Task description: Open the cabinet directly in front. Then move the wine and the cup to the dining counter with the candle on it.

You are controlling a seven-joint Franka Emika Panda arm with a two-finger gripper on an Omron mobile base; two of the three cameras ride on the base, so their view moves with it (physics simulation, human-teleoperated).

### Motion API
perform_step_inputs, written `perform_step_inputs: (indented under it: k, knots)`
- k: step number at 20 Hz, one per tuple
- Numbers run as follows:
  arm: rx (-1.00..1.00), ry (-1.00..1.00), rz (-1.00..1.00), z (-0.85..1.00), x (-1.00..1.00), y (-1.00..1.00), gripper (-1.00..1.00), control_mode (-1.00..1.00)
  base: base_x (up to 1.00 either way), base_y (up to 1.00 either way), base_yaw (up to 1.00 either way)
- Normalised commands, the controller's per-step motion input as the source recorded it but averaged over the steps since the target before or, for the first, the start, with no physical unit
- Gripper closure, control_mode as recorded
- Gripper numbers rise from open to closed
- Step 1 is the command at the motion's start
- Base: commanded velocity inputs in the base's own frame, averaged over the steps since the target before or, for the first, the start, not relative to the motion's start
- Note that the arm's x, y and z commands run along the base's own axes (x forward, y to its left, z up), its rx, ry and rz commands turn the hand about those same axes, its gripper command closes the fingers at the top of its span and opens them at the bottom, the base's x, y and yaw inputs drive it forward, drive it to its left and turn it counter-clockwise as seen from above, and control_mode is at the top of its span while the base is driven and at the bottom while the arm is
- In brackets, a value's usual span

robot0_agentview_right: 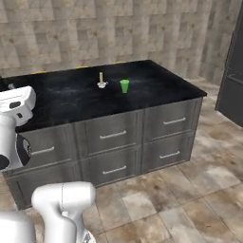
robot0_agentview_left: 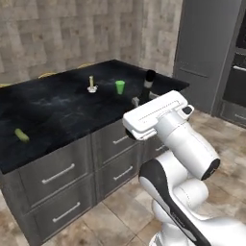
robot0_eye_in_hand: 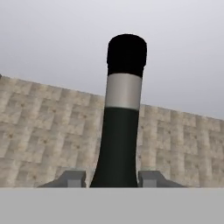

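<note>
Two small things stand near each other on the black dining counter (robot0_agentview_left: pixel 57 108): the thin yellow candle (robot0_agentview_left: pixel 91 84) in its white holder, and just to its right the green cup (robot0_agentview_left: pixel 119 87), upright and apart from the candle. Far to the left on the same top, near the front edge, lies a small yellow-green object (robot0_agentview_left: pixel 21 135) too blurred to name. Grey drawers (robot0_agentview_left: pixel 57 173) with silver handles run below the top. Right of the cup, in the left base view, the dark neck and cap of the wine (robot0_agentview_left: pixel 148 81) rise above the white hand of the arm, near the counter's right end. In the hand view the wine (robot0_eye_in_hand: pixel 120 131) stands upright between the gripper (robot0_eye_in_hand: pixel 110 178), its two grey fingertips (robot0_eye_in_hand: pixel 72 178) pressed in at either side of the bottle's shoulder, so the hand is closed narrowly on the bottle. Behind it are a tiled wall (robot0_eye_in_hand: pixel 39 131) and a pale ceiling. In the right base view the candle (robot0_agentview_right: pixel 101 80) and the cup (robot0_agentview_right: pixel 124 86) sit at mid-counter, well right of the arm. A tall dark grey unit (robot0_agentview_left: pixel 206 53) stands at the far right.
</note>
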Motion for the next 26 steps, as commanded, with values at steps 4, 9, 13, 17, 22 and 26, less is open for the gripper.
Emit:
perform_step_inputs:
  k: [4, 9, 13, 17, 22, 26]
  knots:
    - [0.0, 0.0, 0.0, 0.0, 0.0, 0.0, 1.0, 1.0, -0.01, -0.46, 0.4]
    - [0.0, 0.0, 0.0, 0.0, 0.0, 0.0, 1.0, 1.0, 0.13, -0.69, 0.15]
    - [0.0, 0.0, 0.0, 0.0, 0.0, 0.0, 1.0, 1.0, 0.07, -1.0, 0.35]
    - [0.0, 0.0, 0.0, 0.0, 0.0, 0.0, 1.0, 1.0, 0.08, -0.97, 0.42]
    - [0.0, 0.0, 0.0, 0.0, 0.0, 0.0, 1.0, 1.0, 0.02, -0.82, 0.45]
    - [0.0, 0.0, 0.0, 0.0, 0.0, 0.0, 1.0, 1.0, 0.0, -0.01, 0.06]
